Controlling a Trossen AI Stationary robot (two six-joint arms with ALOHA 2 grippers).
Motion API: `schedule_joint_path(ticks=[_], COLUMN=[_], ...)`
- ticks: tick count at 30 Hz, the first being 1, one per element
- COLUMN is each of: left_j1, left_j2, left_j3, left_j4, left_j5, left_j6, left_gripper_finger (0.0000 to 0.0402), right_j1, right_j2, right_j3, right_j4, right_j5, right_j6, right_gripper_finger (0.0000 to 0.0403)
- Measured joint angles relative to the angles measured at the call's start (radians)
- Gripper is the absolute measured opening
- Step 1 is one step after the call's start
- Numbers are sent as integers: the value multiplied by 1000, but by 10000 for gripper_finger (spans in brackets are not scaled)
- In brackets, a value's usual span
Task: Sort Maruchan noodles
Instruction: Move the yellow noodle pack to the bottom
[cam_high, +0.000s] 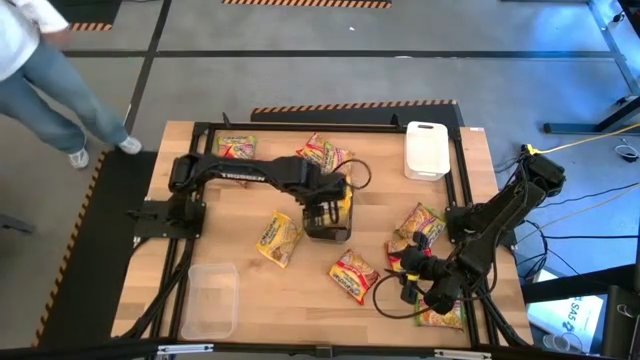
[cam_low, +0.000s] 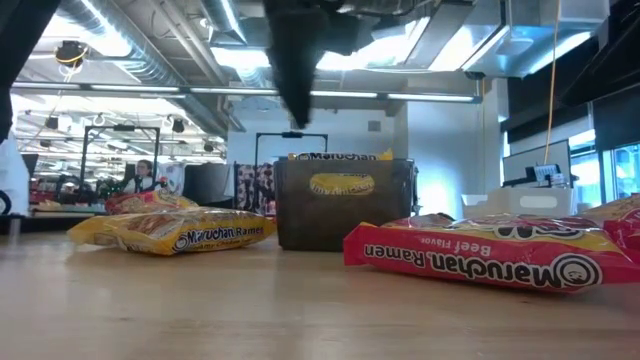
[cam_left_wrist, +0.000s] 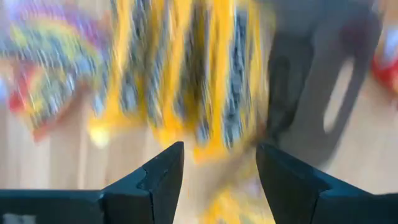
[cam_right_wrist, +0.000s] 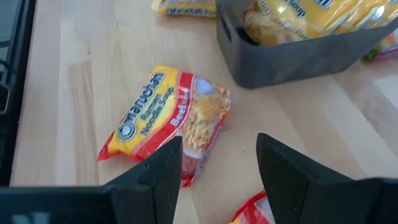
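The left pincer (cam_high: 333, 205) hangs over the dark tray (cam_high: 328, 234) near the middle of the surface (cam_high: 300, 300), its fingers (cam_left_wrist: 163, 174) spread with nothing between them; yellow Maruchan packets (cam_right_wrist: 311, 15) already lie in that tray, so the yellow sort looks under way. The right pincer (cam_high: 408, 285) waits raised at the right side, fingers parted and empty, pointing at a red beef packet (cam_right_wrist: 171, 121) lying loose beside the dark tray. Most of the job seems left: a yellow packet (cam_high: 279, 238) lies just left of the dark tray, more packets (cam_high: 325, 153) are scattered along the far edge and several (cam_high: 420, 225) on the right. The clear tray (cam_high: 210, 298) and the white tray (cam_high: 427, 150) appear to hold nothing yet.
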Motion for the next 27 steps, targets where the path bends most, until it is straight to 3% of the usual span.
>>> schedule_joint_path(ticks=[3, 7, 12, 17, 21, 27], left_j1=[-52, -143, -219, -247, -244, -228], left_j2=[-35, -135, -283, -355, -349, -341], left_j3=[-48, -232, -525, -750, -831, -884], left_j4=[-94, -42, 201, 400, 503, 612], left_j5=[-29, -70, -71, -75, -73, -123], left_j6=[-100, -238, -481, -862, -984, -1027], left_gripper_finger=[195, 195, 195, 195, 195, 195], right_j1=[-2, -2, -2, -2, -2, -2], right_j2=[0, 0, 0, 0, 0, 0], right_j3=[0, 0, 0, 0, 0, 0], right_j4=[0, 4, 8, 9, 12, 19], right_j5=[-3, 11, 42, 43, 45, 59], right_j6=[-4, -5, -24, -27, -27, -27], right_gripper_finger=[182, 182, 182, 182, 182, 182])
